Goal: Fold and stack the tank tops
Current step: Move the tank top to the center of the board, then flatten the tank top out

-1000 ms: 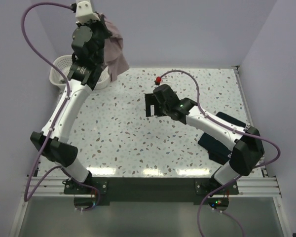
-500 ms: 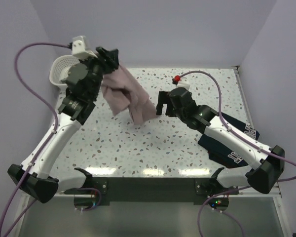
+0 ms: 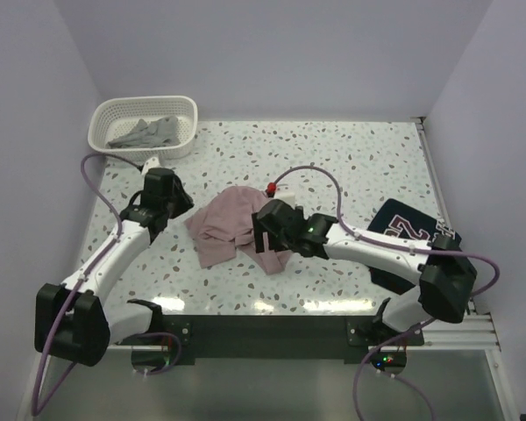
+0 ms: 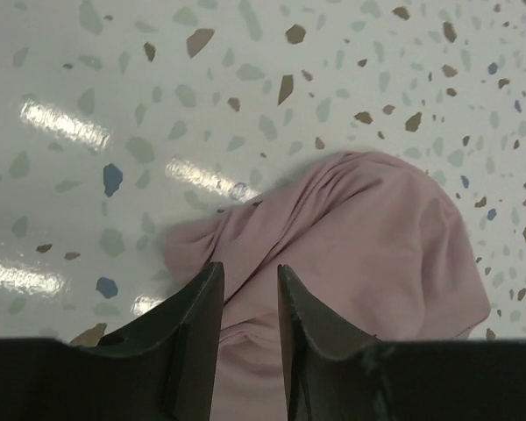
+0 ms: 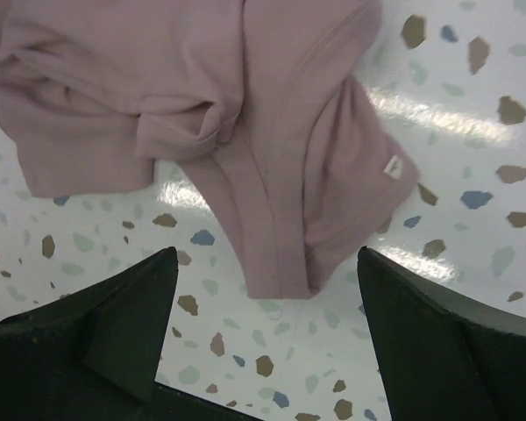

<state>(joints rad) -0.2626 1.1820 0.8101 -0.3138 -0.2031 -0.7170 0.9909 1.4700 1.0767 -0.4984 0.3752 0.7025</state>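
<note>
Lying crumpled on the table (image 3: 351,158), the pink tank top (image 3: 223,230) sits between both arms. Right gripper (image 5: 267,259) hovers over it, jaws wide apart, empty. Left gripper (image 4: 248,307) at its left edge, narrowly parted, nothing pinched. Grey tank top (image 3: 145,132) in basket (image 3: 101,118); navy tank top (image 3: 403,224) at table's right edge.
</note>
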